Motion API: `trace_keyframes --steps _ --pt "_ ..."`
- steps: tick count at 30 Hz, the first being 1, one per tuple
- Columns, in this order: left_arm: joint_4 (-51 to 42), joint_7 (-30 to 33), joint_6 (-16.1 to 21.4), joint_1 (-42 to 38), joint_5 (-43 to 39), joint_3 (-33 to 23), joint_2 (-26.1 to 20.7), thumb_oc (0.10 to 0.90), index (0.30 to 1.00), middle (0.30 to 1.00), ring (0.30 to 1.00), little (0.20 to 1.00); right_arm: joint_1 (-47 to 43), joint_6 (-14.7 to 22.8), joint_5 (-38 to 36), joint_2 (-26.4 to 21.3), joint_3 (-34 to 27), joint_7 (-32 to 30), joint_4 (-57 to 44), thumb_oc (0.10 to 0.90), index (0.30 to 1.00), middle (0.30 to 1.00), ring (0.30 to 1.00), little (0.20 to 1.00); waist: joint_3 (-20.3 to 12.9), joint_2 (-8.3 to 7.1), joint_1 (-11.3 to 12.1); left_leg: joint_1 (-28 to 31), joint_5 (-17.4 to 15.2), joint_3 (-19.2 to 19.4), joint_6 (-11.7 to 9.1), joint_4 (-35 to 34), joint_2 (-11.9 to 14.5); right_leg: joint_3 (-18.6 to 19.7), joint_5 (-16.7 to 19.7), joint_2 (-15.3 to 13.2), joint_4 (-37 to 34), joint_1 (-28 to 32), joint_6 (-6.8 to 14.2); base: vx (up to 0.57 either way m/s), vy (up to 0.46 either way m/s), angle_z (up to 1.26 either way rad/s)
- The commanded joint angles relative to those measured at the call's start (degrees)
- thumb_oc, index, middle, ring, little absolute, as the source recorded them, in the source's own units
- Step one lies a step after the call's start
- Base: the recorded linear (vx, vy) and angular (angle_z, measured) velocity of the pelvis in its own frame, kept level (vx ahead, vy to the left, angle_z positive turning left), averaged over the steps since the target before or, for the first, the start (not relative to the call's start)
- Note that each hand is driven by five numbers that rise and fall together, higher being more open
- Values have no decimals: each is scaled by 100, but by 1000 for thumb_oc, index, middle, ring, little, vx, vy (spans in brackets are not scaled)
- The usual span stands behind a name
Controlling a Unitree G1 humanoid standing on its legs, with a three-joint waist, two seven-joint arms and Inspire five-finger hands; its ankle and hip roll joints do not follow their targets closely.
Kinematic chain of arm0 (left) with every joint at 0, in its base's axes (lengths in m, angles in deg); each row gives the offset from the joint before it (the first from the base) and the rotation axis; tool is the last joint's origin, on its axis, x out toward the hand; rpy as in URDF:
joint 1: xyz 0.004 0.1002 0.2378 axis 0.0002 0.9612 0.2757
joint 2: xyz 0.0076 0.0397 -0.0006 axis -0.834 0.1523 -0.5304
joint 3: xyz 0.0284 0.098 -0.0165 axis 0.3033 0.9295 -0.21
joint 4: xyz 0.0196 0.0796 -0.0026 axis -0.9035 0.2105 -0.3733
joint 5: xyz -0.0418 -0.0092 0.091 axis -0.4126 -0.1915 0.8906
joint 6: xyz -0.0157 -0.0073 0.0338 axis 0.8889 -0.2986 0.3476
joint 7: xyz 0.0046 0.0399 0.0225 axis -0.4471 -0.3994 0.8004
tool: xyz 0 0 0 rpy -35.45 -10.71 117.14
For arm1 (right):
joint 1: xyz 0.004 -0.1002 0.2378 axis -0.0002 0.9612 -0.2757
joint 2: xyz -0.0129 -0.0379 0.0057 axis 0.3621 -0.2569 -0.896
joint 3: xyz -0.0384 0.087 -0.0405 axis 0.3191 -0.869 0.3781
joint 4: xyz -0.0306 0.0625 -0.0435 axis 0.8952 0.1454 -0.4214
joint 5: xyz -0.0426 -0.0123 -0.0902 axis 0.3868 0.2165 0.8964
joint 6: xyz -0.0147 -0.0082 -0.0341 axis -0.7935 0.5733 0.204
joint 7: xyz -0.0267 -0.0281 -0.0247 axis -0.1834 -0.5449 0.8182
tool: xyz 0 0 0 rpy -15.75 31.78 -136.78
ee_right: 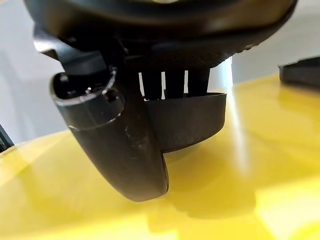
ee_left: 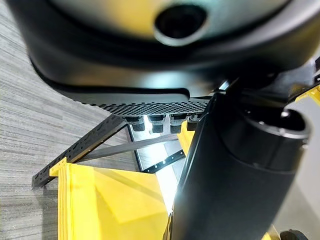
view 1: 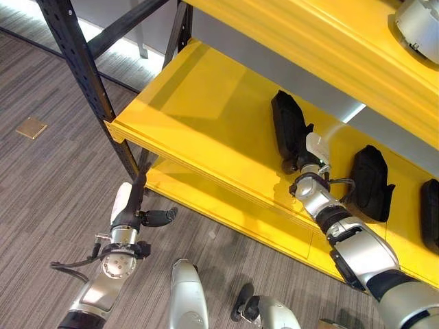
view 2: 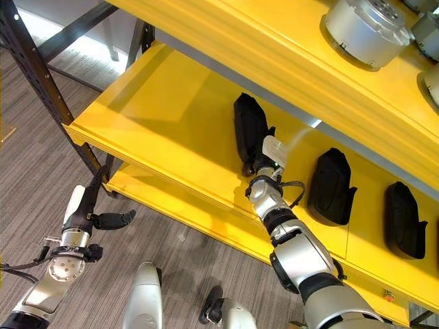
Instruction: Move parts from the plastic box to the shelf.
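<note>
A black moulded part (view 1: 287, 123) lies on the middle yellow shelf (view 1: 206, 116). My right hand (view 1: 310, 159) reaches up to the part's near end, its black thumb against it. In the right wrist view the thumb (ee_right: 115, 145) and the fingers curl round the part's edge (ee_right: 190, 120), and the part rests on the shelf board. My left hand (view 1: 134, 214) hangs low beside the rack's black post (view 1: 82, 68), fingers straight and thumb out, holding nothing.
Two more black parts (view 1: 370, 181) (view 1: 431, 212) lie further right on the same shelf. Silver round parts (view 2: 360, 24) sit on the upper shelf. A lower yellow shelf (view 1: 226, 212) juts out below. Grey floor with a brass plate (view 1: 31, 127) lies to the left.
</note>
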Motion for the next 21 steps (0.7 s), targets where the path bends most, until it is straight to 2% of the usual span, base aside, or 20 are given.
trace_keyframes --steps 1,4,5,7,8,9,10,11,12,13,21 --pt "-518 249 418 -442 247 107 -353 900 1000 1000 1000 1000 -167 27 -77 -139 -191 -32 213 400 300 300 300 300 -31 11 68 -4 -165 -387 -47 91 281 386 477 -474 -493 432 488 -78 4 1" --pt "-511 244 415 -440 255 130 -358 900 1000 1000 1000 1000 -68 14 -98 -126 -227 -48 258 400 300 300 300 300 -21 32 48 4 -168 -376 -45 99 286 402 478 -487 -467 406 489 25 1 0" --pt "-506 243 414 -438 255 132 -359 900 1000 1000 1000 1000 -64 13 -97 -122 -227 -46 261 400 300 300 300 300 -46 43 48 61 -319 -421 -86 116 299 443 384 -463 -435 446 539 69 -4 2" --pt "-504 241 411 -447 265 152 -358 900 1000 1000 1000 1000 -28 6 -102 -116 -240 -57 288 400 300 300 300 300 -34 55 29 57 -315 -417 -90 119 300 452 386 -463 -430 433 543 -10 1 1" --pt "-507 234 417 -447 263 161 -352 900 1000 1000 1000 1000 -4 11 -110 -105 -249 -52 304 400 300 300 300 300 -9 55 21 -6 -167 -370 -48 111 289 418 482 -488 -457 382 496 -88 6 0" --pt "-510 233 420 -452 267 176 -359 900 1000 1000 1000 1000 23 7 -126 -81 -268 -57 336 400 300 300 300 300 -8 61 11 -6 -169 -369 -46 112 289 424 482 -489 -448 373 497 0 0 0" --pt "-503 231 414 -450 273 197 -352 900 1000 1000 1000 1000 67 -3 -119 -59 -277 -65 354 400 300 300 300 300 -26 84 -10 58 -315 -405 -86 124 304 478 390 -463 -408 400 544 0 0 0" --pt "-505 233 416 -454 273 197 -350 900 1000 1000 1000 1000 67 -3 -120 -63 -277 -68 350 400 300 300 300 300 -3 73 -8 0 -164 -358 -44 106 294 440 485 -485 -439 358 494 67 -6 0" --pt "-501 225 410 -456 277 207 -356 900 1000 1000 1000 1000 80 -7 -119 -42 -282 -61 367 400 300 300 300 300 -21 89 -15 58 -315 -404 -86 128 309 482 390 -461 -404 394 544 0 0 0" --pt "-498 216 405 -454 283 214 -359 900 1000 1000 1000 1000 98 -8 -115 -24 -286 -64 386 400 300 300 300 300 -15 101 -15 64 -334 -401 -88 140 323 489 380 -457 -402 400 548 69 -7 1" --pt "-482 214 426 -527 252 309 -382 900 1000 1000 1000 1000 76 -2 -111 24 -294 -52 448 400 300 300 300 300 -21 160 -30 -27 -316 -439 -90 171 306 471 381 -462 -364 338 563 0 0 0"
